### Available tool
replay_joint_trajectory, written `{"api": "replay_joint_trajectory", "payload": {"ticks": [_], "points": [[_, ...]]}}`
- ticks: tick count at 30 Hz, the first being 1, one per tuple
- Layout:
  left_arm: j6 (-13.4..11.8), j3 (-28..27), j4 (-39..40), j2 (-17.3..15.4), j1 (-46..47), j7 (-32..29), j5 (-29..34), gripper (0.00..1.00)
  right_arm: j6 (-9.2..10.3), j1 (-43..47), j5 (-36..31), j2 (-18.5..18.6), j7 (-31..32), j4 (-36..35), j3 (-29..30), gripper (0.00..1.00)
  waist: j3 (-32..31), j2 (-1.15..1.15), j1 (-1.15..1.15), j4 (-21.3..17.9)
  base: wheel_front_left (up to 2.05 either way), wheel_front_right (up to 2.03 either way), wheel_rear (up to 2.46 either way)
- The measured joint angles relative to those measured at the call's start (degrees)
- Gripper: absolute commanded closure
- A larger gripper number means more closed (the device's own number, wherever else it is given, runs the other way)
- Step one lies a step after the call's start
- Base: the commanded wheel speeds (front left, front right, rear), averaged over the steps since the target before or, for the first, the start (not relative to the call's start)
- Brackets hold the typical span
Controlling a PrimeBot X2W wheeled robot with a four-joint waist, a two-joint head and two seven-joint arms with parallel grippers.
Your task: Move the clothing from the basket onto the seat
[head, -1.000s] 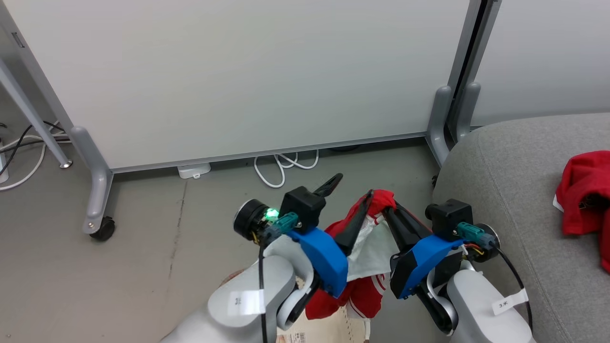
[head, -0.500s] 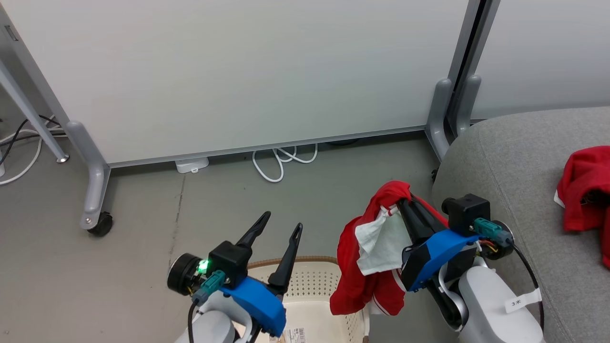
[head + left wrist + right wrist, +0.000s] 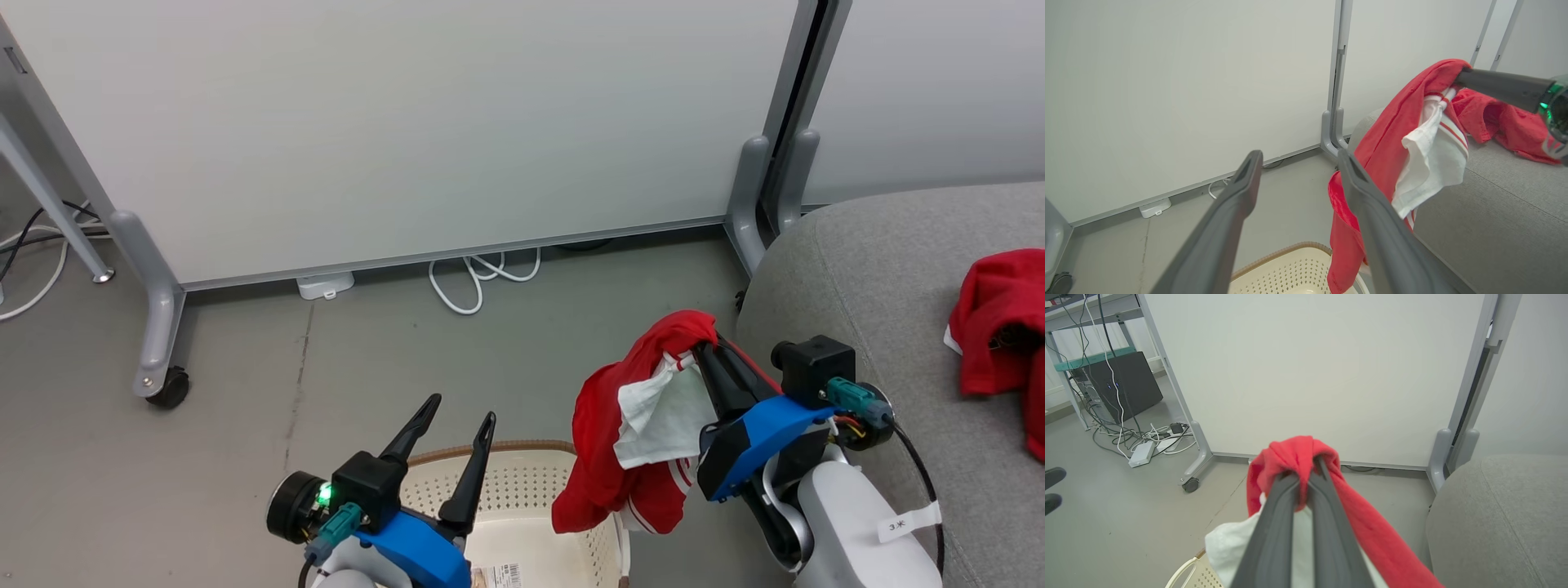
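Note:
My right gripper (image 3: 706, 347) is shut on a red garment (image 3: 612, 433) with white lining, which hangs from its tips above the right rim of the cream basket (image 3: 522, 506). The same garment (image 3: 1294, 457) wraps the shut fingers in the right wrist view, and in the left wrist view that garment (image 3: 1392, 139) dangles beside the seat (image 3: 1494, 204). My left gripper (image 3: 461, 408) stands open and empty over the basket's left part. A second red garment (image 3: 1000, 327) lies on the grey seat (image 3: 865, 278) at the right.
White partition panels on grey castor feet (image 3: 159, 327) stand behind. White cables (image 3: 478, 282) and a small white adapter (image 3: 325, 286) lie on the grey floor at the panel's base. More cables and a dark box (image 3: 1122, 384) sit far left.
My left gripper moved away from the garment and dropped back to the lower left, open. The right gripper carried the garment slightly right toward the seat. The basket came into view.

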State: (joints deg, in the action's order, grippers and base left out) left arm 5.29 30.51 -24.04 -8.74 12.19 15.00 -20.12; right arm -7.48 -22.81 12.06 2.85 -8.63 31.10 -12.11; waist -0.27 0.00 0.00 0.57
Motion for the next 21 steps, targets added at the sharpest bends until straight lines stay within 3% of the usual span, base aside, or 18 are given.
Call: {"api": "replay_joint_trajectory", "payload": {"ticks": [10, 21], "points": [[1.4, -3.2, -0.2, 2.0, -1.3, 0.0, 2.9, 0.0, 0.0, 0.7, -1.0, 0.0, 0.9, -1.8, 1.5, 1.0, 0.0, 0.0, 0.0, -3.1, 0.0, 0.0, 0.0], [1.8, -4.5, 0.1, 3.5, -1.5, 0.0, 4.1, 0.0, 0.0, 0.8, -1.5, 0.0, 1.5, -3.5, 2.6, 1.0, 0.5, 0.0, 0.0, -10.7, 0.0, 0.0, 0.0]]}}
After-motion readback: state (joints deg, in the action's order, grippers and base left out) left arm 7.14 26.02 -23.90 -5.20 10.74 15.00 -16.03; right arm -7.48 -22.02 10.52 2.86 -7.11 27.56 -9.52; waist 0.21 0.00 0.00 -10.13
